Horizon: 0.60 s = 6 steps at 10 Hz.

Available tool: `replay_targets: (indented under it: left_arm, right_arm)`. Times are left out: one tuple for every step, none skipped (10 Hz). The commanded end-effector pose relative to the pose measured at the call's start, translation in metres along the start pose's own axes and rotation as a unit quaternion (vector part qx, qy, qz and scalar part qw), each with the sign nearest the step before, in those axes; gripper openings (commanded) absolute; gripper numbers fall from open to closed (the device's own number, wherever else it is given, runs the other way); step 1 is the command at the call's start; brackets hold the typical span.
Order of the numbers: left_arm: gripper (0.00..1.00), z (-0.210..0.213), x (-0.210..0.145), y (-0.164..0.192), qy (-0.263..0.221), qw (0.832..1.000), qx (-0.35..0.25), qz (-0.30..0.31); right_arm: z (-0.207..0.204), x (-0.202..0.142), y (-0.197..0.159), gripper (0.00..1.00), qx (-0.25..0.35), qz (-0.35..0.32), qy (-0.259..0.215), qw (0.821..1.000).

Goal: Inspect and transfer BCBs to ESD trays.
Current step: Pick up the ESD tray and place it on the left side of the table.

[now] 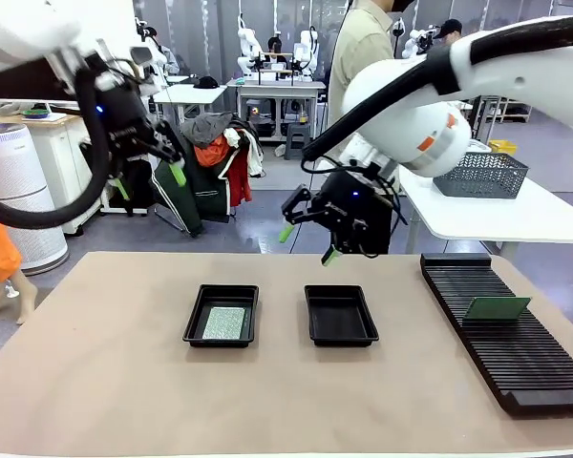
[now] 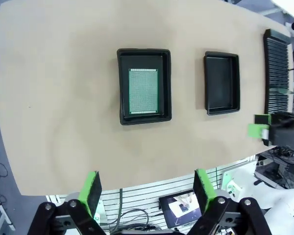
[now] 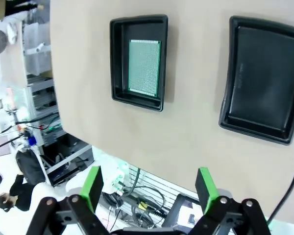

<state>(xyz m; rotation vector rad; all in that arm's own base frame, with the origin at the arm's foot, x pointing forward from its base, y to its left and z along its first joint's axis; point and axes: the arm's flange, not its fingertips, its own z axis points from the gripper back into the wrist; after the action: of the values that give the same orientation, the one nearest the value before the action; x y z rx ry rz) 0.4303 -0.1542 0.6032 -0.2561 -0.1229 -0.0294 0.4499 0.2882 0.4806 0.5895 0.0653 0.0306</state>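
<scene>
The table top is beige, matt and smooth. The trays look like black plastic, with a weak shine on the rims. The board has a green, finely dotted face. The rack, at 3 o'clock, is black, ribbed and matt.

Left gripper at the bottom edge, jaws spread wide, tan surface beyond, one ESD tray with a green BCB lying flat inside — second ESD tray bare beside it, black ribbed rack at the far right.
</scene>
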Motion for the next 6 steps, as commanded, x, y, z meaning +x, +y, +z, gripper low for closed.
replay_targets:
  left_arm:
    - [1.0, -0.03, 0.011, -0.009, 0.008, 0.999, 0.032, 0.01]
    - [1.0, -0.05, 0.019, -0.012, 0.021, 0.999, 0.046, 0.008]
    - [1.0, -0.074, 0.027, -0.013, 0.033, 0.998, 0.055, 0.005]
    - [1.0, -0.096, 0.034, -0.011, 0.047, 0.997, 0.056, 0.004]
    - [1.0, -0.115, 0.039, -0.011, 0.049, 0.997, 0.057, -0.001]
    - [1.0, -0.133, 0.045, -0.009, 0.042, 0.997, 0.061, 0.001]
  right_arm:
    - [0.006, -0.013, -0.025, 1.0, 0.041, 0.018, 0.007, 0.999]
    - [0.01, -0.015, -0.032, 1.0, 0.048, 0.02, 0.001, 0.999]
    - [0.015, -0.016, -0.04, 1.0, 0.062, 0.017, -0.003, 0.998]
    - [0.011, -0.006, -0.019, 1.0, 0.028, 0.009, -0.002, 1.0]
    - [0.011, -0.006, -0.019, 1.0, 0.028, 0.009, -0.002, 1.0]
    - [0.011, -0.006, -0.019, 1.0, 0.028, 0.009, -0.002, 1.0]
